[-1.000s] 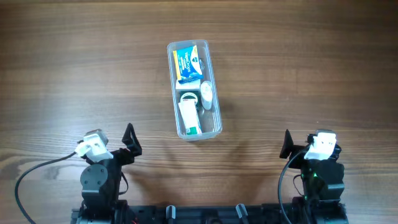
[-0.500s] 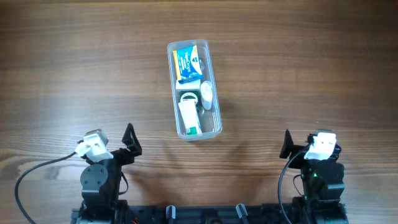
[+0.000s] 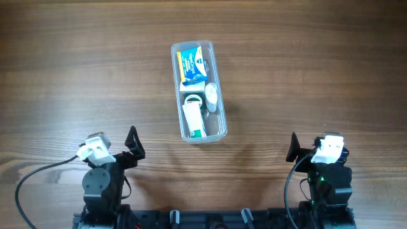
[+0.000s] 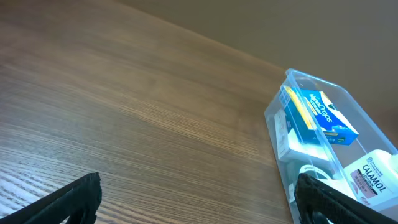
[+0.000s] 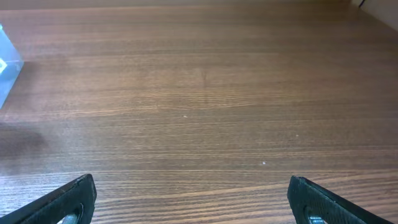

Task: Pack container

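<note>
One clear container (image 3: 205, 138) and the items in it

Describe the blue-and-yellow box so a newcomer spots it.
On the wooden table, find the long clear container. The box lies at its end toward the top of the overhead view, blue and yellow where the bottle beside it is white.

"CALAMO…" on white packet (image 4: 372, 175) in the container (image 4: 274, 122)
</note>
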You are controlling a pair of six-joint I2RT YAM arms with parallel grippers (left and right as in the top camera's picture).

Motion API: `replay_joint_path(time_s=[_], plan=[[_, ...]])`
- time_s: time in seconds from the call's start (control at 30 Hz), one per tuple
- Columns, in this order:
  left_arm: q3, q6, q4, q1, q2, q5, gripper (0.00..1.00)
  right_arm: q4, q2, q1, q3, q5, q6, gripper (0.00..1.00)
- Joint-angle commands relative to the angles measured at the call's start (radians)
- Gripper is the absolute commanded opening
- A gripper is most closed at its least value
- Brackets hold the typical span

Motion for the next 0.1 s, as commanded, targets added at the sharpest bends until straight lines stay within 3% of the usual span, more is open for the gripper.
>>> replay_joint_path(time_s=[0.0,0.07], plan=[[-0.005,0.02,0.007,0.004,-0.011,0.002,1.0,0.003,-0.006,-0.004,-0.005,-0.009,0.013,1.0],[-0.005,0.02,0.007,0.004,-0.011,0.002,1.0,0.003,-0.006,-0.004,-0.005,-0.009,0.013,1.0]])
